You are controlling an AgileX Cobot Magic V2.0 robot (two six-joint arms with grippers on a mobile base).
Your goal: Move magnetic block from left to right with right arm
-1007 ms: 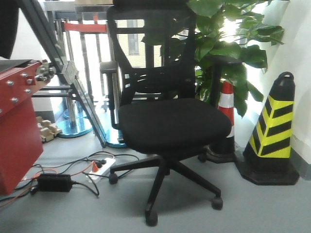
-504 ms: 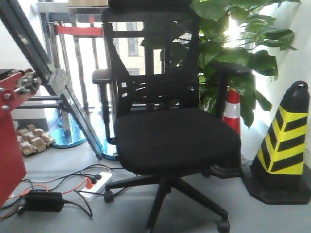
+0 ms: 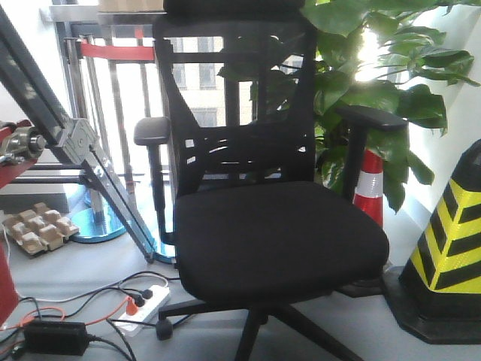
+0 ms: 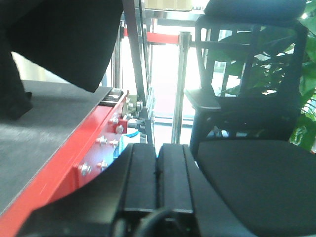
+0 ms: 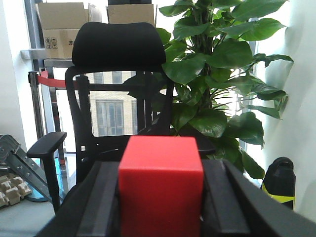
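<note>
- The magnetic block (image 5: 160,173) sits at 6 o'clock in the right wrist view. It is a plain red cube with one flat face turned squarely to the camera.
- The right gripper (image 5: 161,200) is pinching it. A black finger (image 5: 104,197) presses its 9 o'clock side and another presses its 3 o'clock side, and no gap shows on either side.
- Behind the block, an office chair (image 5: 118,49) stands toward 11 o'clock and a leafy plant (image 5: 217,64) toward 1 o'clock. A striped cone (image 5: 279,185) sits at 4 o'clock. No tabletop shows under the cube there, so it looks lifted rather than resting.
- The left gripper (image 4: 158,180) sits at 6 o'clock in its own view, with its jaws pressed together on nothing.
- From that camera, the grey table (image 4: 34,133) and its red frame (image 4: 94,158) run off toward 8 o'clock.
- The front view shows only the chair, the plant and floor clutter, with no block or gripper, so it does not show how far across the block is.
- Judged from this, the step in hand is the carry: the grasp is made and the placing is not yet done.
- The next move calls for bringing the block over the right part of the table and lowering it level until its underside rests flat. Only then should the jaws spread and the arm lift straight up, so the cube is not dragged or tipped.
</note>
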